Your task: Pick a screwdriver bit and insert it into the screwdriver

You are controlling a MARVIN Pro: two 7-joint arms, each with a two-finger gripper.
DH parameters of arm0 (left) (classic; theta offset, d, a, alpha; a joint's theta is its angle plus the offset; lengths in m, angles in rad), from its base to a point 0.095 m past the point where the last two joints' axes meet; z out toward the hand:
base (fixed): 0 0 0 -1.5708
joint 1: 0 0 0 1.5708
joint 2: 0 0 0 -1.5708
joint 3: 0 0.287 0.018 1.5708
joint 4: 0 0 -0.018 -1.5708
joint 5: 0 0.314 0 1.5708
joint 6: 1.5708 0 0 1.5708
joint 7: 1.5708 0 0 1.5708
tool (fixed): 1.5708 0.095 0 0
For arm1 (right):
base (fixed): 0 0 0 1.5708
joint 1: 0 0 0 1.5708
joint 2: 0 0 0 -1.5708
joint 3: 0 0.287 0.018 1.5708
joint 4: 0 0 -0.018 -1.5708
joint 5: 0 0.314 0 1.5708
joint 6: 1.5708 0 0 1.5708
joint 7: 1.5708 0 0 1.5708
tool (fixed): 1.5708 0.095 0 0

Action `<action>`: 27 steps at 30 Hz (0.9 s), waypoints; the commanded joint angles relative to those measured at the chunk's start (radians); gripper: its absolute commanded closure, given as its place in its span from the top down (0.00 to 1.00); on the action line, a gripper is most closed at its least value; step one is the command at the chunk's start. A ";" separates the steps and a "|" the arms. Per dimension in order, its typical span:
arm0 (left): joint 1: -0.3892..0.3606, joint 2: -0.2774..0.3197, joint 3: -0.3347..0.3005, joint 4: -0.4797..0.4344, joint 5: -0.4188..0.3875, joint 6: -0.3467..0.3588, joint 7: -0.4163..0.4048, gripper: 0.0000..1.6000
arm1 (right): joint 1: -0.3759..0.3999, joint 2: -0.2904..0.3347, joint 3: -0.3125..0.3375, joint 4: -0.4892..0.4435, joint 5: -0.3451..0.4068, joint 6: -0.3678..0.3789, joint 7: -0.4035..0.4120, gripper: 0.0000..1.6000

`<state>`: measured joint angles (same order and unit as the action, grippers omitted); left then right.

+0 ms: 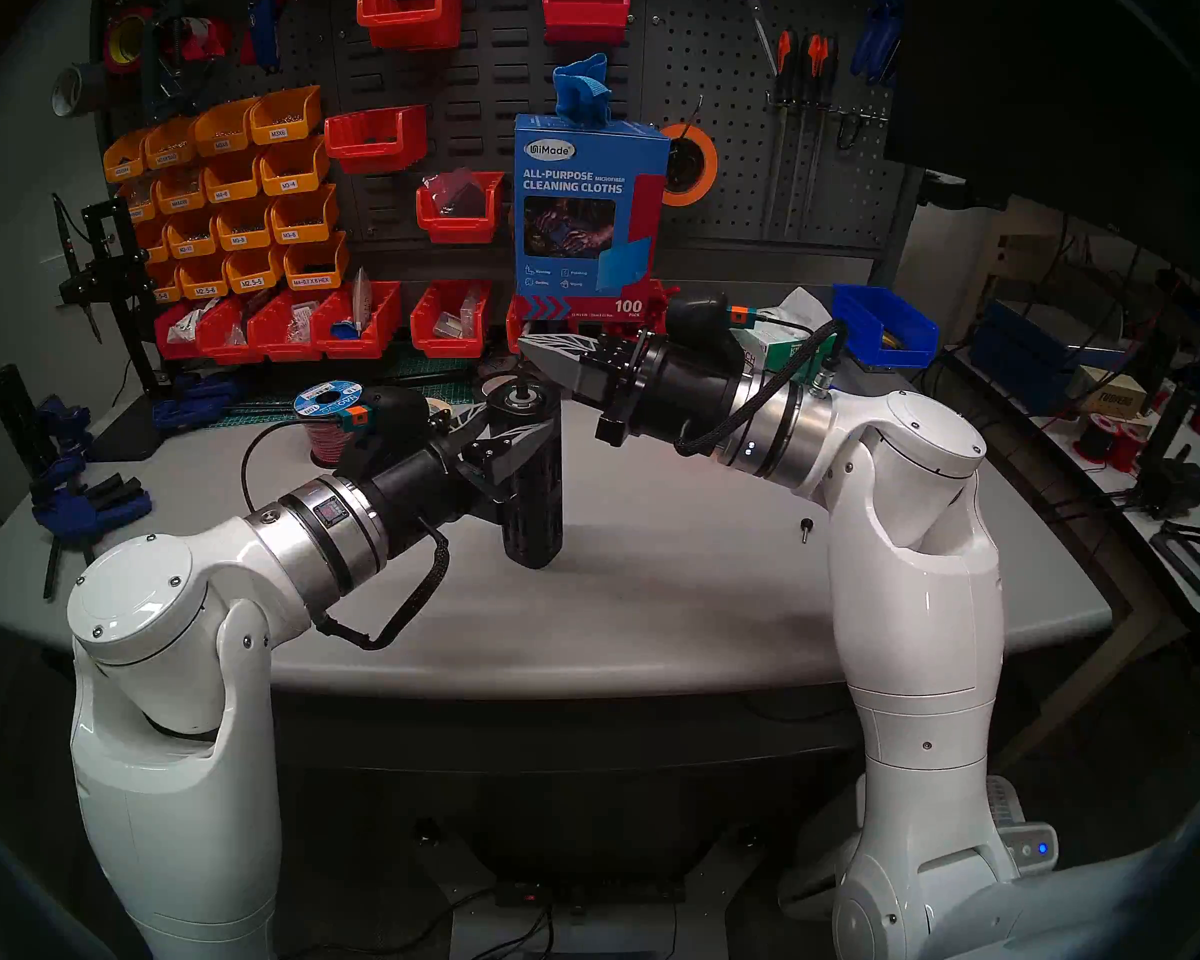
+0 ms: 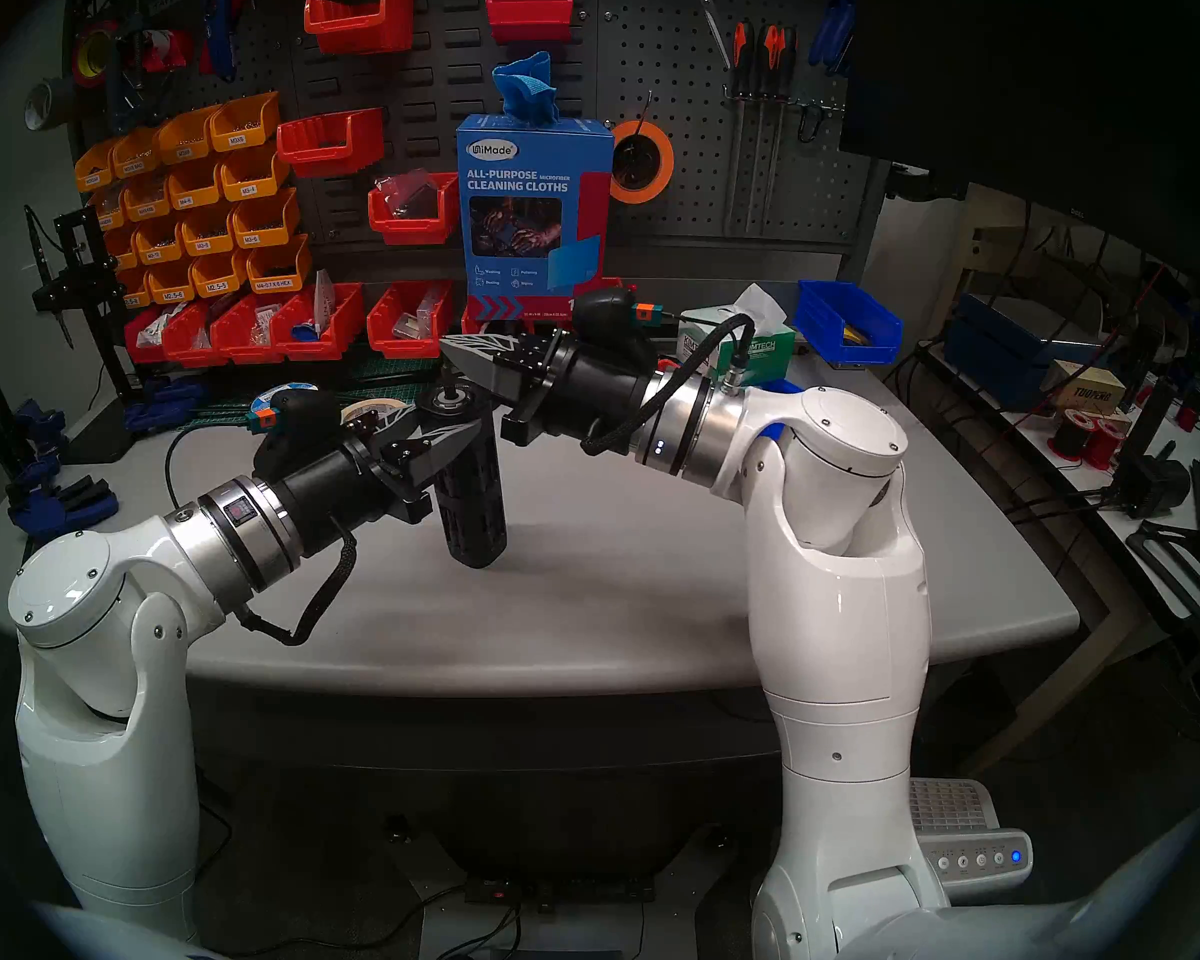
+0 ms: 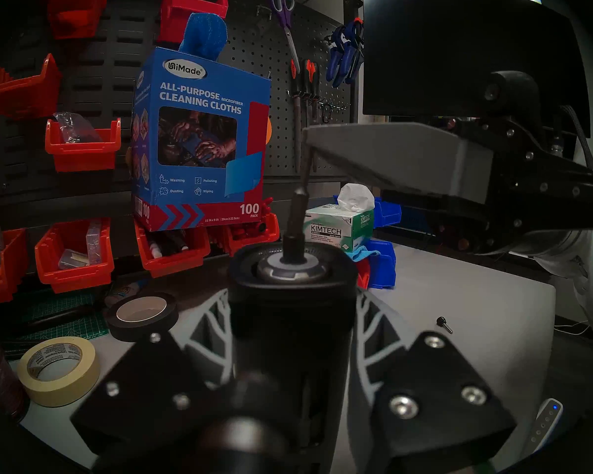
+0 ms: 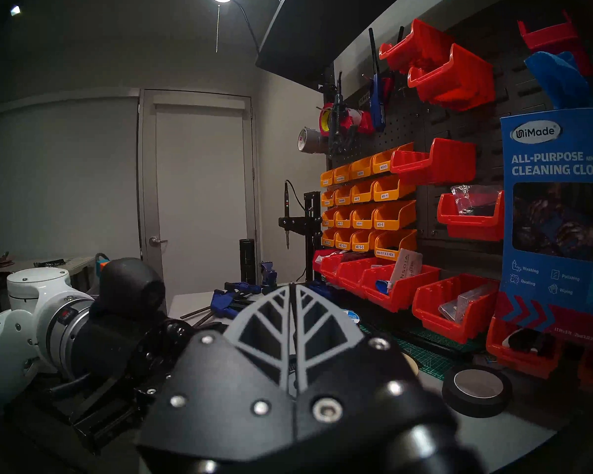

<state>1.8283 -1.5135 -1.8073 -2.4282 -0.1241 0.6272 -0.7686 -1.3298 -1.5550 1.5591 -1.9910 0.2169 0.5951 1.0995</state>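
Item count, workbench and pegboard:

- 2 arms, each with 1 gripper: left gripper (image 1: 514, 433), right gripper (image 1: 529, 347).
- 1 screwdriver (image 1: 533, 494).
- 1 screwdriver bit (image 3: 300, 203).
- 1 short black-headed pin (image 1: 805, 528).
- 1 cleaning cloths box (image 1: 587, 210).
- 1 Kimtech tissue box (image 3: 339, 228).
- 2 loose tape rolls: 1 black tape roll (image 3: 142, 316), 1 cream masking tape roll (image 3: 59, 370).
- 1 pair of scissors (image 3: 285, 21).
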 commanded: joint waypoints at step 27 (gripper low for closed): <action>0.018 0.009 0.008 -0.015 0.005 -0.001 0.008 0.00 | 0.084 0.020 0.000 0.023 0.017 0.070 0.023 0.00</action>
<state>1.8382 -1.5100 -1.8023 -2.4361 -0.1217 0.6262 -0.7549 -1.2739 -1.5275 1.5453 -1.9601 0.2249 0.6536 1.1284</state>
